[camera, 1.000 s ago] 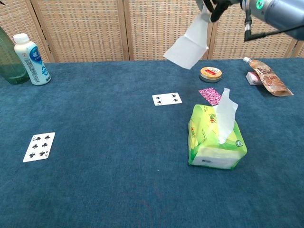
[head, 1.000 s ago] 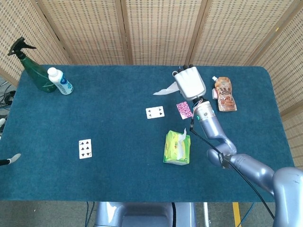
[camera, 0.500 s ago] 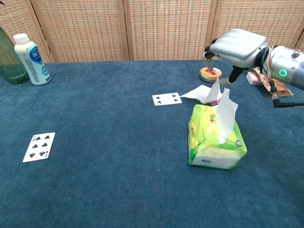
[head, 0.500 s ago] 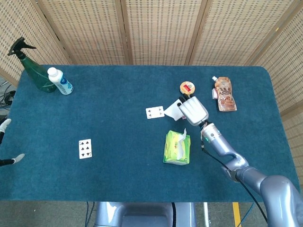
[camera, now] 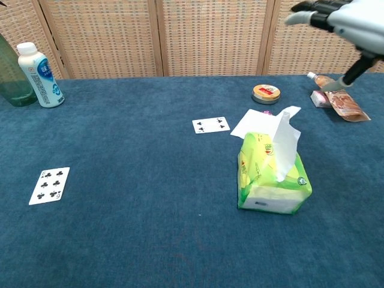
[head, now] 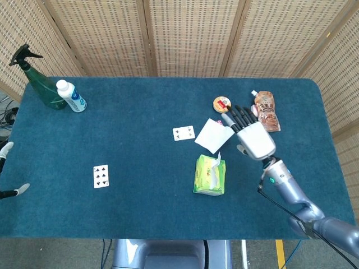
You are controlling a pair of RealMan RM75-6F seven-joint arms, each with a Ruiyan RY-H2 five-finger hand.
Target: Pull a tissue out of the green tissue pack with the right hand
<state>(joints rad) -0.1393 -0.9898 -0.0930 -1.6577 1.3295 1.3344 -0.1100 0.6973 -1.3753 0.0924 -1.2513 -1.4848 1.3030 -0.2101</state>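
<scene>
On the blue felt surface (head: pixel 112 134) a white pulled tissue (head: pixel 212 135) lies at 12 o'clock of the green tissue pack (head: pixel 210 175), the right hand (head: pixel 251 136) above with fingers (head: pixel 237 116) apart, so only retreat seems left.

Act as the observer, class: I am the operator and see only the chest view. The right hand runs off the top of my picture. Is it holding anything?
Observer: No. The head view shows the whole right hand, its fingers spread and empty. The pulled tissue lies flat on the table.
Operator: I see no left hand. Where is it?
Observer: The left hand shows only at the head view's far left edge, reaching in over the table's side. It is open and empty.
Operator: What is the green thing beside the white bottle?
Observer: A spray bottle with a black trigger, standing upright.
</scene>
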